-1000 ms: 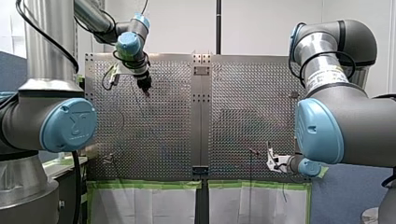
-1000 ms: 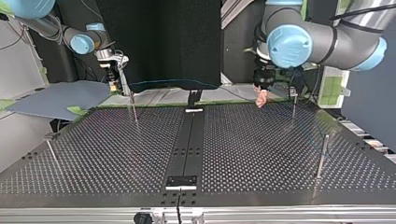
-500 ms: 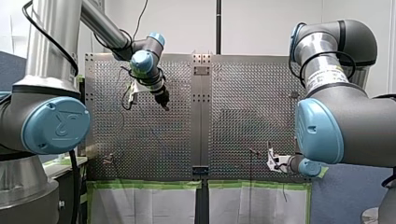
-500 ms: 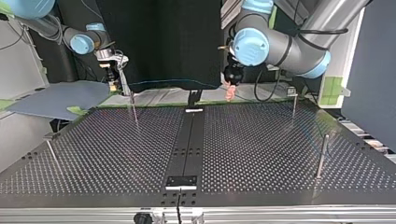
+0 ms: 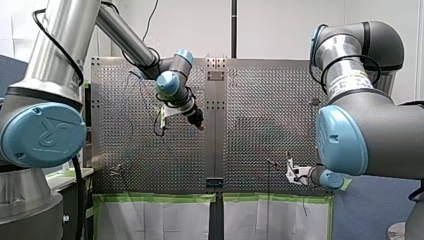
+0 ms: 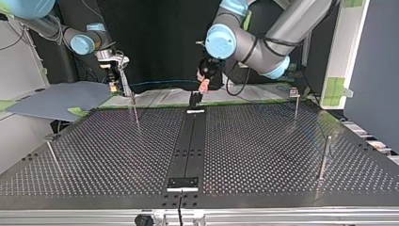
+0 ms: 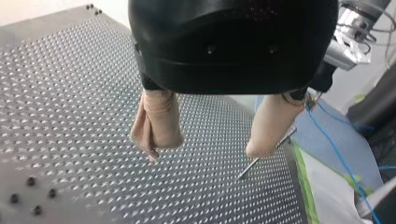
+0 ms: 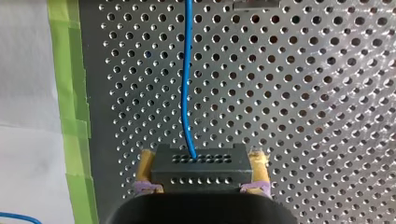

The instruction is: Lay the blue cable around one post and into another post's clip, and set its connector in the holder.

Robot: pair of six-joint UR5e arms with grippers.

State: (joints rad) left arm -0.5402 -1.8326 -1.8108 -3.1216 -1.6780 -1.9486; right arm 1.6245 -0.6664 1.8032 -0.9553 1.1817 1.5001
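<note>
My right gripper [image 8: 201, 157] is shut on a black connector block [image 8: 198, 173], gripped between its yellow pads [image 8: 145, 164]. The blue cable [image 8: 186, 74] leaves the block and runs ahead over the perforated plate. In the top view my right gripper [image 6: 115, 84] hangs at the far left corner, and the blue cable [image 6: 160, 84] stretches from it toward the middle. My left gripper [image 7: 205, 149] is open, its beige pads [image 7: 158, 122] empty above the plate. It hovers at the far middle in the top view [image 6: 203, 86], just above a black holder [image 6: 194, 100].
Thin posts stand on the plate: a far right one [image 6: 296, 100], a near right one [image 6: 324, 155], a near left one [image 6: 51, 149] and one by my right gripper [image 6: 134, 109]. Another black holder [image 6: 183, 183] sits at the near middle. Green tape [image 8: 70, 93] edges the plate.
My left arm has swung from the top view's far right to the far middle, its gripper staying open. My right arm and the connector have not moved.
</note>
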